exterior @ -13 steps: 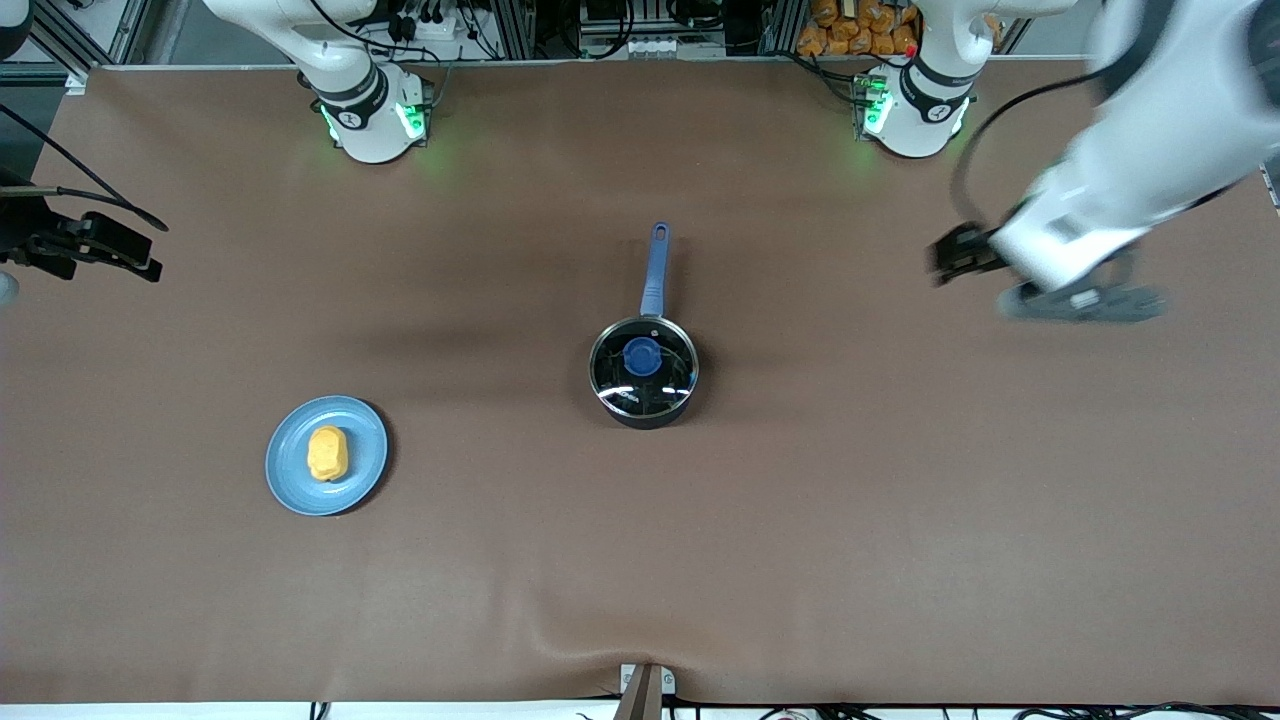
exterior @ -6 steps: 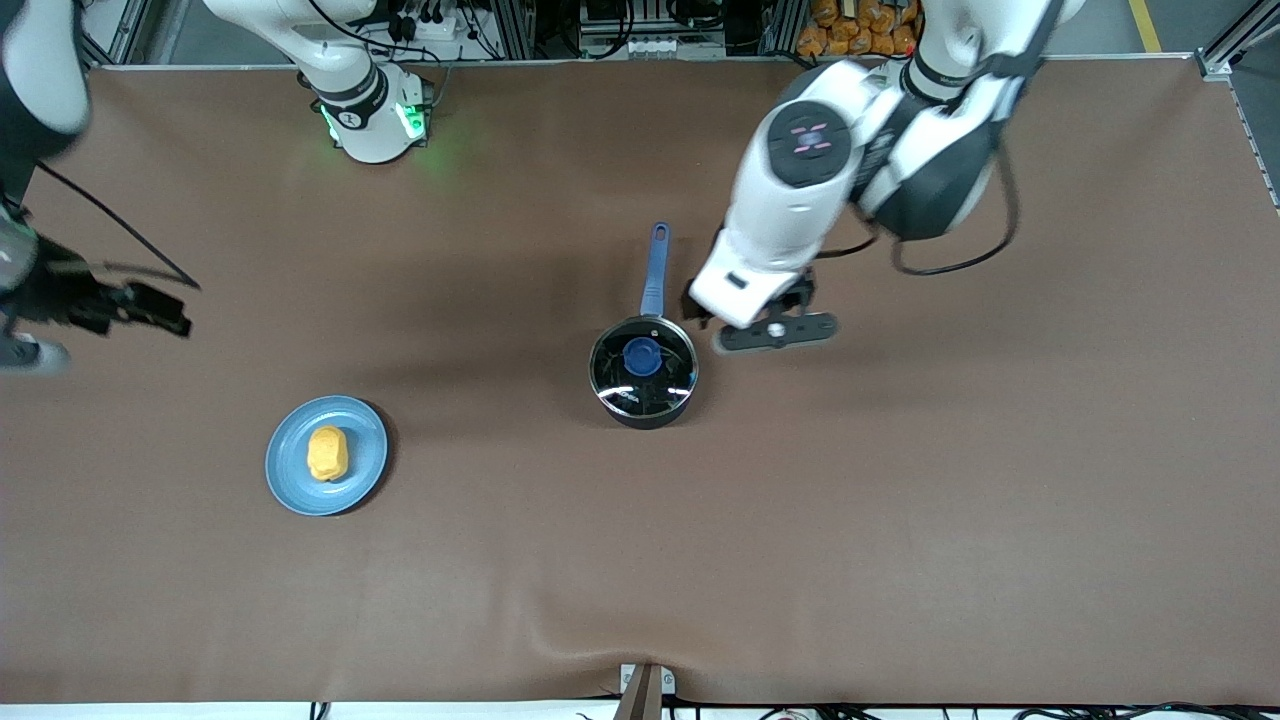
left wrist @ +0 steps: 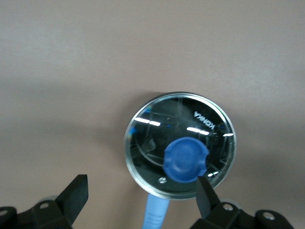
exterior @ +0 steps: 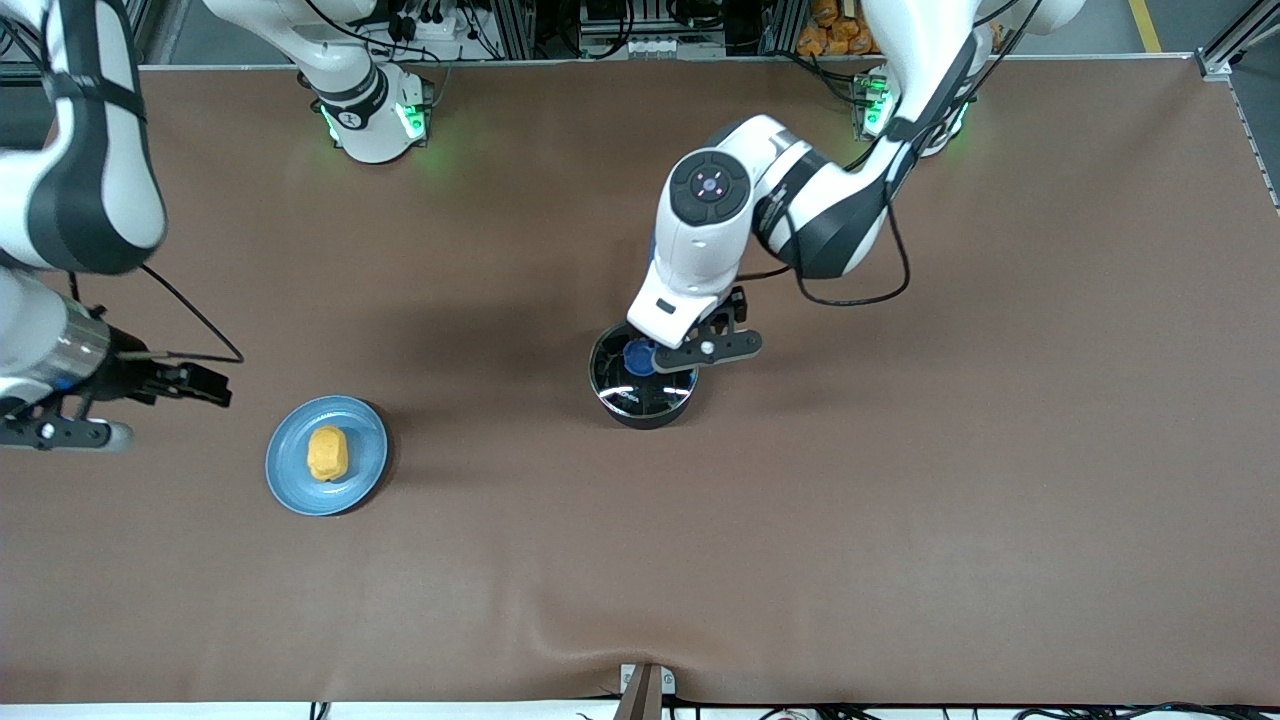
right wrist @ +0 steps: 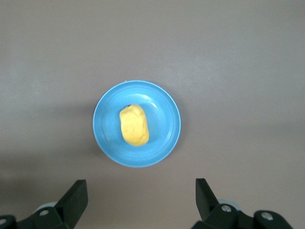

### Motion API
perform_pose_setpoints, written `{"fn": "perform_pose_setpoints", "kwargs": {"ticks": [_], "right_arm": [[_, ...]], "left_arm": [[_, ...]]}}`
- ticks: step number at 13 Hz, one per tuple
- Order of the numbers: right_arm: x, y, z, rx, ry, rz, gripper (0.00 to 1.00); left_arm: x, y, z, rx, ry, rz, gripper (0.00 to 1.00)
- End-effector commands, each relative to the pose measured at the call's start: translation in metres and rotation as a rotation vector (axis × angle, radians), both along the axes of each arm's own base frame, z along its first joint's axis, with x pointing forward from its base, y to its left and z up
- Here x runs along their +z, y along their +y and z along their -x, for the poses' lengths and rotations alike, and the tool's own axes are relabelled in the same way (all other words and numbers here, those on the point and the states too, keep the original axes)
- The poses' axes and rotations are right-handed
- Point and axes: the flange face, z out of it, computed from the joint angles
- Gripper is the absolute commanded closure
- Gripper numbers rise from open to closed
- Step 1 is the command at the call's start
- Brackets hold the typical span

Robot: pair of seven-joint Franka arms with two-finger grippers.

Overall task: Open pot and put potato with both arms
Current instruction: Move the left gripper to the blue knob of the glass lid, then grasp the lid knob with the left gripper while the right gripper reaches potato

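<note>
Nothing of the task is judged done yet: the lid is on and the potato has not been lifted.

Nearest the front camera, the potato (exterior: 328, 453) lies in the middle of the light-blue plate (exterior: 367, 474), toward the right arm's end of the table. In the right wrist view the potato (right wrist: 134, 125) is seen centred on the plate (right wrist: 164, 143), its long axis running roughly from 12 to 6 o'clock. The right gripper (exterior: 205, 384) is held over bare table at about 10 o'clock from the plate, fingers spread wide and empty.

Farther from the camera, at mid-table, the pot (exterior: 640, 395) stands with its glass lid (left wrist: 152, 138) closed. The left gripper (exterior: 665, 345) is over the lid's blue knob (left wrist: 186, 160), fingers released and nothing grasped; in the left wrist view one fingertip is seen just beside the knob.

What is left is judged to be gripping the knob, lifting the lid, then carrying the potato across and dropping it in.

Open brown table (exterior: 900, 500) surrounds both items, and the table's edges are well apart from them.
</note>
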Motion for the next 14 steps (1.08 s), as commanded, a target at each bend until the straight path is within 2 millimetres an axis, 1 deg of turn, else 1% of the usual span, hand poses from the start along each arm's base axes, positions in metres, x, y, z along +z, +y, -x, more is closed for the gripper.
{"fn": "perform_pose_setpoints", "kwargs": {"ticks": [1, 2, 3, 4, 5, 7, 8, 10, 11, 14], "right_arm": [[-0.044, -0.008, -0.009, 0.015, 0.010, -0.012, 0.00], [-0.063, -0.006, -0.014, 0.016, 0.021, -0.010, 0.00], [-0.084, -0.002, -0.018, 0.022, 0.032, -0.012, 0.00], [-0.099, 0.000, -0.022, 0.021, 0.027, -0.015, 0.00], [-0.116, 0.003, -0.026, 0.018, 0.028, -0.022, 0.00], [-0.143, 0.009, -0.031, 0.010, 0.018, -0.047, 0.00], [-0.154, 0.013, -0.034, 0.020, 0.010, -0.049, 0.00], [-0.180, 0.020, -0.037, 0.047, 0.005, -0.047, 0.00], [-0.191, 0.018, -0.038, 0.074, 0.000, -0.045, 0.00], [-0.212, 0.017, -0.037, 0.115, 0.020, -0.050, 0.00]], "left_arm": [[-0.024, -0.022, -0.009, 0.009, -0.045, 0.030, 0.00], [-0.037, -0.027, -0.012, 0.005, -0.060, 0.051, 0.00], [-0.048, -0.036, -0.009, -0.011, -0.064, 0.058, 0.00], [-0.059, -0.038, -0.007, -0.029, -0.062, 0.050, 0.00], [-0.065, -0.039, -0.006, -0.053, -0.068, 0.035, 0.00], [-0.069, -0.039, -0.005, -0.068, -0.074, 0.020, 0.00], [-0.070, -0.041, -0.003, -0.073, -0.073, 0.019, 0.00], [-0.077, -0.045, 0.002, -0.083, -0.063, 0.014, 0.00], [-0.081, -0.047, 0.005, -0.090, -0.059, 0.009, 0.00], [-0.094, -0.050, 0.009, -0.117, -0.046, -0.002, 0.00]]}}
